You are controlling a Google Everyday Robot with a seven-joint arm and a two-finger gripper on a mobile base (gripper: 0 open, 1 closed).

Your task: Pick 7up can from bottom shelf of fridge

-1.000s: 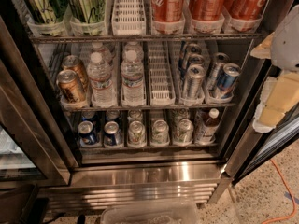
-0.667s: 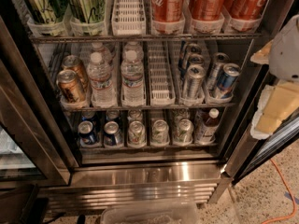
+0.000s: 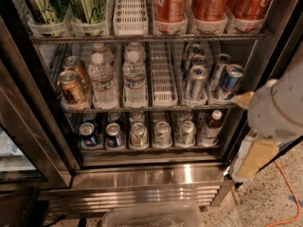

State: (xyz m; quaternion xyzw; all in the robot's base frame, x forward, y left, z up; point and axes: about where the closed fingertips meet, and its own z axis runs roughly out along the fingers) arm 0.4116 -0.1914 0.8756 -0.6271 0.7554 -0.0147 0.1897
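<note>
The fridge stands open in front of me. Its bottom shelf holds small cans in lanes. Three pale green-silver 7up cans stand at the front: one at centre left, one in the middle, one at centre right. More cans sit behind them. Two dark blue cans stand to their left and a bottle to their right. My gripper, white with beige pads, hangs at the right, outside the door frame, level with the bottom shelf and apart from the cans.
The rack above holds water bottles, bronze cans and slim silver-blue cans. Red cola cans and green cans stand in the top rack. A dark door frame stands left, the steel vented base below, an orange cable on the floor.
My gripper and arm have moved down and slightly left along the fridge's right edge, showing larger in view. The cans have not moved.
</note>
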